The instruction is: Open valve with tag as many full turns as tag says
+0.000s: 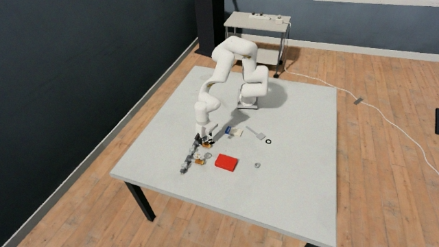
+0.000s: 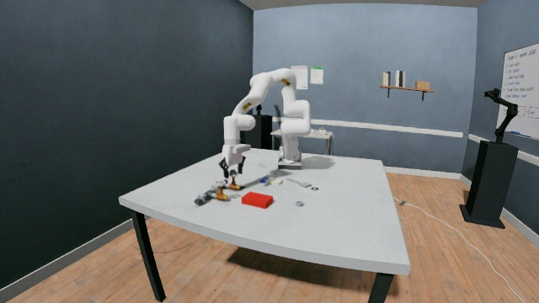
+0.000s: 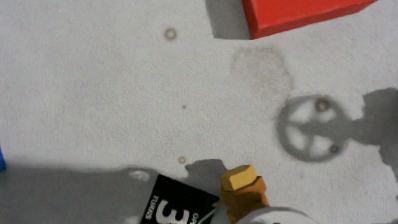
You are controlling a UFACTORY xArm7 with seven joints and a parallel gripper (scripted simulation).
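Note:
A grey pipe (image 1: 188, 158) (image 2: 205, 196) lies on the table with two brass valves. The far valve (image 1: 206, 143) (image 2: 233, 185) (image 3: 243, 193) has a black tag (image 3: 172, 207) beside it that shows a white 3. The near valve (image 1: 199, 159) (image 2: 220, 194) stands closer to the table's front. My gripper (image 1: 202, 138) (image 2: 232, 171) is open and hangs just above the far valve, holding nothing. Its fingers are out of the wrist view. A handwheel's shadow (image 3: 311, 128) falls on the table in the wrist view.
A red block (image 1: 226, 162) (image 2: 257, 199) (image 3: 300, 15) lies right of the valves. A blue and white box (image 1: 234, 132) (image 2: 271, 181), a grey flat tool (image 1: 256, 133), a black ring (image 1: 268, 141) (image 2: 314, 188) and a small metal nut (image 1: 257, 167) (image 2: 299, 204) lie farther right.

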